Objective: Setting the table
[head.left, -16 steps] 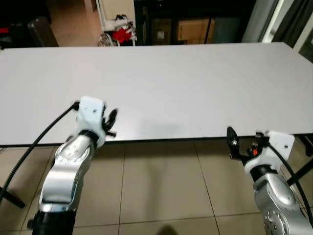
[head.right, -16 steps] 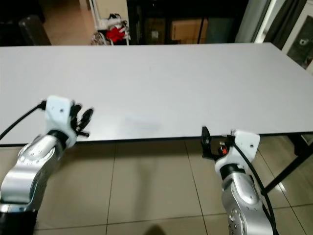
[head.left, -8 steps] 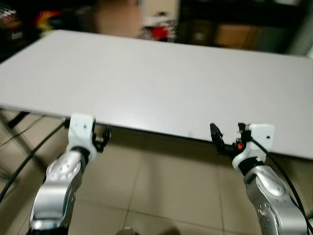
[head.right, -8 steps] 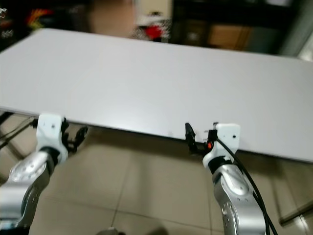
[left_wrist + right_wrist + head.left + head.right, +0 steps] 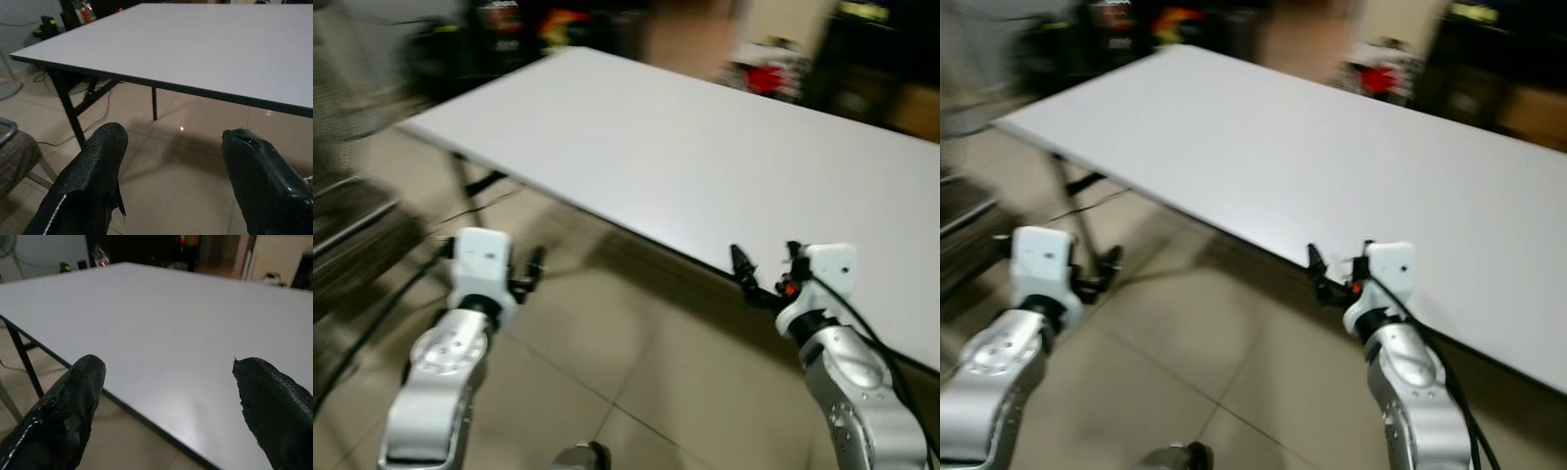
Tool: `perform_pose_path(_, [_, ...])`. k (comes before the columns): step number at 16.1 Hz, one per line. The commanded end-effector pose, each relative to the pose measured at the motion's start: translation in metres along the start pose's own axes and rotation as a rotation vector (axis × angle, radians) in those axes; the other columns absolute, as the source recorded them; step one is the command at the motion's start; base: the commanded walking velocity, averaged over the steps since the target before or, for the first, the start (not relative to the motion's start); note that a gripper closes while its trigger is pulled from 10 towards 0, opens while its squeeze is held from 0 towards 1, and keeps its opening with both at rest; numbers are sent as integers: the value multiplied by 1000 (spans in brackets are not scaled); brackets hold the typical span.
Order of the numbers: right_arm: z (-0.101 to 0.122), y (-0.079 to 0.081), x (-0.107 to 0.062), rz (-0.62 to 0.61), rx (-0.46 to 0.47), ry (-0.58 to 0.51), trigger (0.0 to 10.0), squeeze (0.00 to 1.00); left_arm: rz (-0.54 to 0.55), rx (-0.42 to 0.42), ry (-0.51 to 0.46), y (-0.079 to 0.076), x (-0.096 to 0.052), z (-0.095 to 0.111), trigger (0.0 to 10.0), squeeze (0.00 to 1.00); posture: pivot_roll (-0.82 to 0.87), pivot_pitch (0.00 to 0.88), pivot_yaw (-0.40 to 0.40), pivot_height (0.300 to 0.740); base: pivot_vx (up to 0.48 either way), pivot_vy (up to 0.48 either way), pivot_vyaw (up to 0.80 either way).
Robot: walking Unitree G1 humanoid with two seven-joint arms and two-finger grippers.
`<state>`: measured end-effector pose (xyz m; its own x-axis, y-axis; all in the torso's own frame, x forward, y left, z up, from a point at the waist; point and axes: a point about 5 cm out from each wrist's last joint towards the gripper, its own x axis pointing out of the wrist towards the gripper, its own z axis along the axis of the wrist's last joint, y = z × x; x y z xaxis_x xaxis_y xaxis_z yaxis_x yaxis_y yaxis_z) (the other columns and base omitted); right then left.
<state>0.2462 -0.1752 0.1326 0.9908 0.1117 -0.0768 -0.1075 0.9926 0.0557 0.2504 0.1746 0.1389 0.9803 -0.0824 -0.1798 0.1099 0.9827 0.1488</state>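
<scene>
Nearest, over the tiled floor (image 5: 607,362), the left gripper (image 5: 171,171) is hanging short of the bench's near edge, its jaws standing wide apart and gripping nothing. To the right and a little farther, the right gripper (image 5: 168,401) is hovering at the near edge of the white bench (image 5: 705,147), jaws likewise spread wide and empty. The bench is stretching away to the far right on dark legs (image 5: 66,105). Beyond it, blurred clutter is sitting in the dark.
</scene>
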Motion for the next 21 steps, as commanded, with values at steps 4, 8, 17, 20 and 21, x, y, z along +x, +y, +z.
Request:
perform_pose_path(4, [-2,2,1,18,9,9,10000,1000,63,35,0,13,3,3,10000,0,-5,0,-46,740,0,0,800])
perform_pose_path(8, [-1,9,-1,26,-96,-7,10000,1000,74,25,3,11,0,2,10000,0,-7,4,-49,740,0,0,200])
perform_pose_path(17, [-9,15,9,46,-39,29,10000,0,78,80,-2,17,2,6,10000,0,46,0,-46,740,0,308,392])
perform_pose_path(20, [-13,15,7,34,-14,39,10000,0,77,96,-6,18,1,7,10000,0,58,0,-44,740,0,310,800])
perform_pose_path(21, [-15,14,7,25,2,44,10000,0,71,103,-13,17,1,10,10000,0,63,0,-40,740,0,304,800])
